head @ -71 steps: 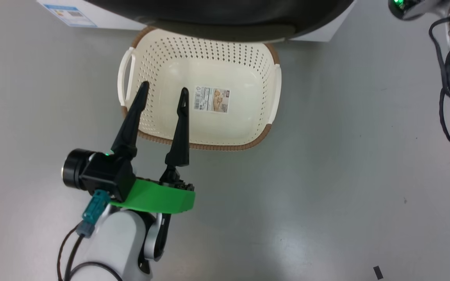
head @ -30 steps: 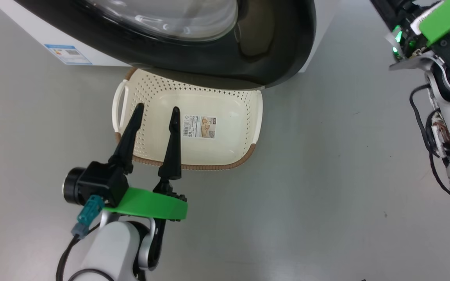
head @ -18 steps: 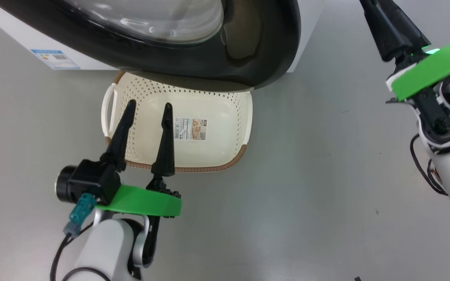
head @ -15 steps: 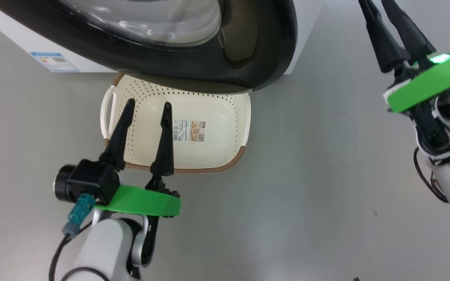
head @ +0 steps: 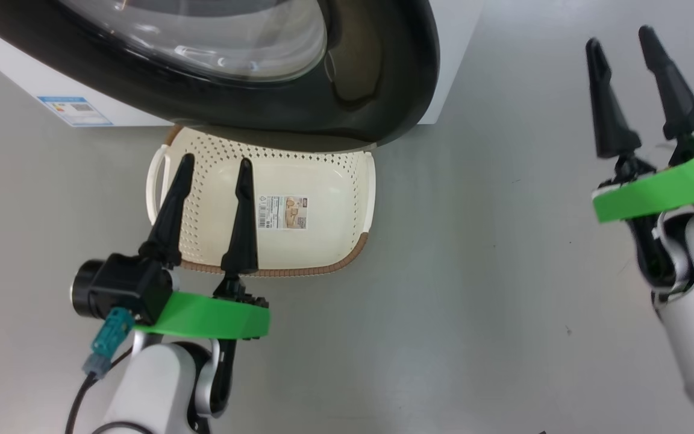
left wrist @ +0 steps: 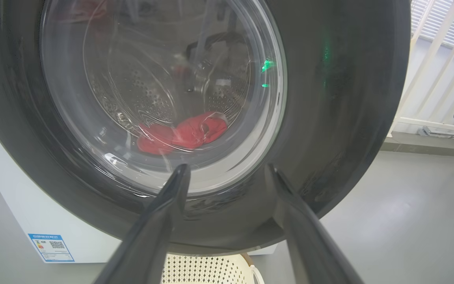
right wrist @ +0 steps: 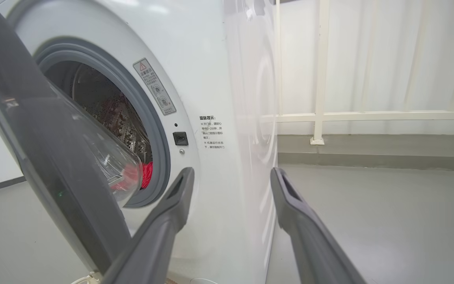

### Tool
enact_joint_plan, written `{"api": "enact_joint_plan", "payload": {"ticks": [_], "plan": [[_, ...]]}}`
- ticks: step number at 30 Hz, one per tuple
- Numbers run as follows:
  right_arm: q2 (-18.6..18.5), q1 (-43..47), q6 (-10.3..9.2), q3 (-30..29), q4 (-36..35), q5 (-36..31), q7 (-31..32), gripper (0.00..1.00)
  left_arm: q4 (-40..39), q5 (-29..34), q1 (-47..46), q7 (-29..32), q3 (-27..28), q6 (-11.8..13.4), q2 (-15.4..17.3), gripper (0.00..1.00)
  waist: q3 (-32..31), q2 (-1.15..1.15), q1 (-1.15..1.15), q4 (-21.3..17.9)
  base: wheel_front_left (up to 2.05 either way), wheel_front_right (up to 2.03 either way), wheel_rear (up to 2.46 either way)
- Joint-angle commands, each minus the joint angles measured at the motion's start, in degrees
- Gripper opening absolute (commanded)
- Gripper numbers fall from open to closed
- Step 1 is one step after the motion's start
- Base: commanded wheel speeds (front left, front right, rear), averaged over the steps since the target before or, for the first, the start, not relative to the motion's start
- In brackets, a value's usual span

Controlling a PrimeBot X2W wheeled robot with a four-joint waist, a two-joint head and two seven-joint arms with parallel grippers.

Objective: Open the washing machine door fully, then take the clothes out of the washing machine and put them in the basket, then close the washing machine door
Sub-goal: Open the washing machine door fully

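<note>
The washing machine door [head: 377,78] ajar on the washing machine [right wrist: 211,79]: beneath the door, the basket [head: 323,241] containing only its sticker [head: 284,213]; behind the door, red clothes [left wrist: 183,134] in the drum [right wrist: 105,106]; before the door, left end effector [head: 215,160] spread, empty; right of the door, right end effector [head: 618,37] spread, empty.
</note>
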Motion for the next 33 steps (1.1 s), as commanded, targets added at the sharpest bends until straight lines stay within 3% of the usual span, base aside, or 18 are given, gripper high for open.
{"api": "enact_joint_plan", "payload": {"ticks": [1, 7, 13, 33], "plan": [[1.4, 2.7, 0.29, -0.6, -2.9, -2.9, -0.3, 1.00, -1.9, 0.7, 1.0, -0.3, 2.0, 0.2, 0.9, 1.00, -0.1, 0.00, 0.00, -0.1, 0.00, 0.00, 0.00], [6.7, 7.6, 0.29, -5.4, -9.5, -10.5, -0.3, 1.00, -2.8, 1.0, 1.1, -0.3, 1.6, 0.4, 0.9, 1.00, -0.5, 0.00, 0.00, -0.1, 0.00, 0.00, 0.00], [9.5, 12.5, 0.29, -7.2, -13.1, -13.9, -0.3, 1.00, -3.4, 0.7, 1.6, -0.3, 1.5, 0.6, 0.9, 1.00, -0.7, 0.00, 0.00, 0.1, 0.00, 0.00, 0.00], [12.1, 21.5, 0.29, -7.6, -19.9, -20.7, -0.3, 1.00, -4.8, 1.4, 2.1, -0.3, 1.2, 1.2, 0.9, 1.00, -0.5, 0.00, 0.00, 0.6, 0.00, 0.00, 0.00]]}}
